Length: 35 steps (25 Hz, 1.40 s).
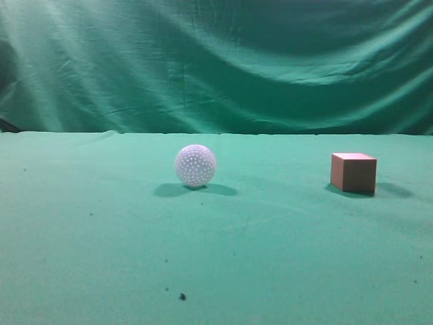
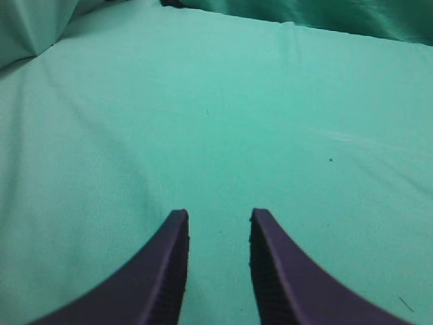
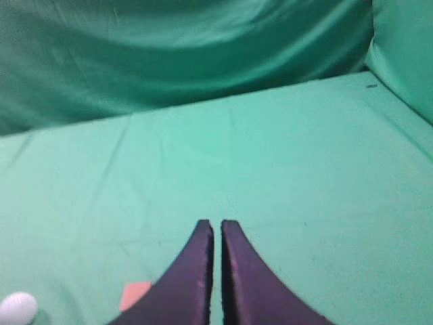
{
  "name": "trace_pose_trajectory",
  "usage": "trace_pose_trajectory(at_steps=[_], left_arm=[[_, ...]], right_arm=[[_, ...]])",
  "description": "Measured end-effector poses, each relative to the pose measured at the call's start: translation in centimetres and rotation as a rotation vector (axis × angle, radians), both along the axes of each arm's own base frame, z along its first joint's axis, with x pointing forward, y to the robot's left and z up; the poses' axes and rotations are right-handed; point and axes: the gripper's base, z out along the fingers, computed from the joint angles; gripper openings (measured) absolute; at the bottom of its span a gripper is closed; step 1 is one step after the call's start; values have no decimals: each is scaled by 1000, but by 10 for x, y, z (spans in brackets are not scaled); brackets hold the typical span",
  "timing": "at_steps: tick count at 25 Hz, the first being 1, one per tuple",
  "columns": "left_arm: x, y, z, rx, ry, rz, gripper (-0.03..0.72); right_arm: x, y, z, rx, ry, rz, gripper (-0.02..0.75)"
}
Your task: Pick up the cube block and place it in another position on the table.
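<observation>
The cube block (image 1: 354, 172), reddish-brown with a pinkish top, stands on the table (image 1: 101, 237) at the right in the exterior view. No gripper shows in that view. In the right wrist view part of the cube's pink top (image 3: 135, 294) shows at the bottom left, partly behind the left finger. My right gripper (image 3: 217, 223) is shut and empty, above the cloth and apart from the cube. My left gripper (image 2: 218, 214) is open and empty over bare green cloth (image 2: 270, 122).
A white dimpled ball (image 1: 195, 165) sits near the table's middle, left of the cube; it also shows at the bottom left of the right wrist view (image 3: 18, 309). A wrinkled green backdrop (image 1: 216, 61) hangs behind. Dark specks (image 1: 182, 296) dot the front cloth.
</observation>
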Motion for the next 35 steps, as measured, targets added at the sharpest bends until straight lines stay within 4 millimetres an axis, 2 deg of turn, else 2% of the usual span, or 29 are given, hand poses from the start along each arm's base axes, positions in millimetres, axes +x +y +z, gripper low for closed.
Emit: trace_pose_trajectory(at_steps=[4, 10, 21, 22, 23, 24, 30, 31, 35], left_arm=[[0, 0, 0, 0, 0, 0, 262], [0, 0, 0, 0, 0, 0, 262], [0, 0, 0, 0, 0, 0, 262], [0, 0, 0, 0, 0, 0, 262], [0, 0, 0, 0, 0, 0, 262], [0, 0, 0, 0, 0, 0, 262], [0, 0, 0, 0, 0, 0, 262], [0, 0, 0, 0, 0, 0, 262], [0, 0, 0, 0, 0, 0, 262]], right_arm=[[19, 12, 0, -92, 221, 168, 0], [56, 37, -7, -220, 528, 259, 0], [110, 101, -31, -306, 737, 379, 0], [115, 105, -34, -309, 755, 381, 49], [120, 107, -36, -306, 766, 377, 49], [125, 110, -39, -308, 780, 372, 131], [152, 126, -54, -298, 834, 363, 430], [157, 128, -58, -295, 843, 359, 460], [172, 134, -78, -299, 869, 315, 452]])
